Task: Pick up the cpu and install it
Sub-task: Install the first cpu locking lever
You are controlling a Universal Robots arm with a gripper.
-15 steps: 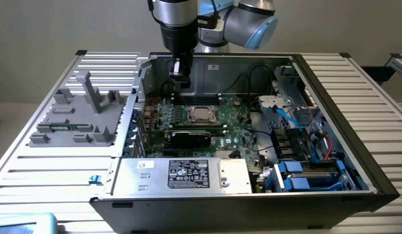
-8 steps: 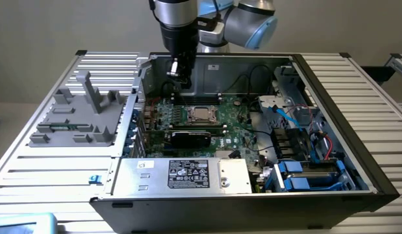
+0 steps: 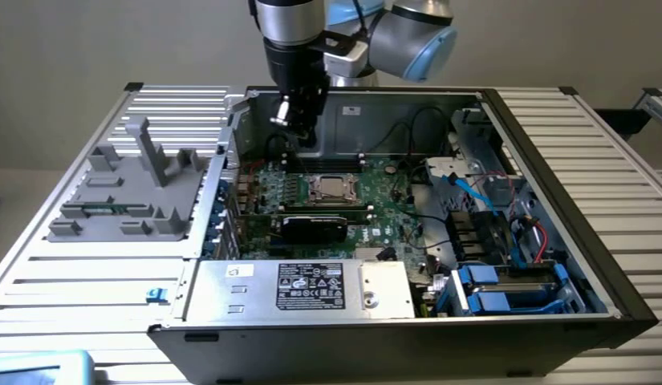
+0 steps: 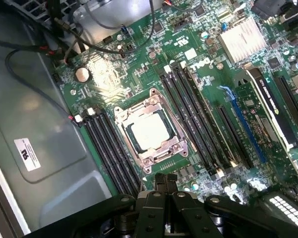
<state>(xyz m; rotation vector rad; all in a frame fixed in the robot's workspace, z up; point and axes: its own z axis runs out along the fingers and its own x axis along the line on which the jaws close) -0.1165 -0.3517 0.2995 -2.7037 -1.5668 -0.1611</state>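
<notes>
Exterior view: the claw [image 3: 301, 135] hangs at upper centre, fingers together and empty, above the chip [image 3: 331, 188] in its socket [image 3: 314, 195] mid-frame. Wrist view: the chip looks seated square, so any move should stay vertical, clear of the memory slots [image 4: 188, 114].

There is one computer case [image 3: 416, 353], one motherboard [image 4: 114, 64], one cpu [image 4: 148, 133], one graphics card [image 3: 314, 227], one power supply [image 3: 309, 287] and one grey fixture [image 3: 127, 200].

Silver-grey arm [image 3: 288, 20], pale blue joint cap [image 3: 419, 42], black gripper [image 4: 166, 181] with round bolts
</notes>
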